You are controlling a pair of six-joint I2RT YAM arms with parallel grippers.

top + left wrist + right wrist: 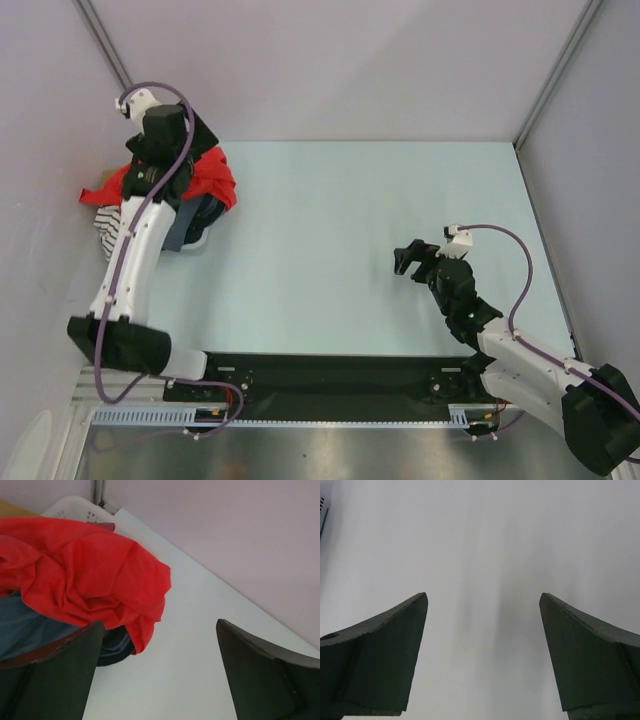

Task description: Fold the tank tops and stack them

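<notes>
Left arm reaches to far-left corner of desk, wrist over a heap of clothes. Red top is on the heap, crumpled, not folded; its edge hangs down toward the desk on the right side. In the left wrist view the red top fills the upper left, bunched in folds. Navy top lies under the red one, only a dark bit showing below the red hem; from above the navy top pokes out at the near-right edge of the heap. Lighter blue cloth under the red too, beside the left finger; can't tell if touching. Striped cloth at the left of the heap by the wall. White basket rim visible behind the red top. Left pincer released, fingers wide apart, nothing between them, bare desk in the gap, just right of the heap. Right pincer also released, wide, empty, over bare desk on the right side, well apart from the clothes; seen from above at right pincer.
</notes>
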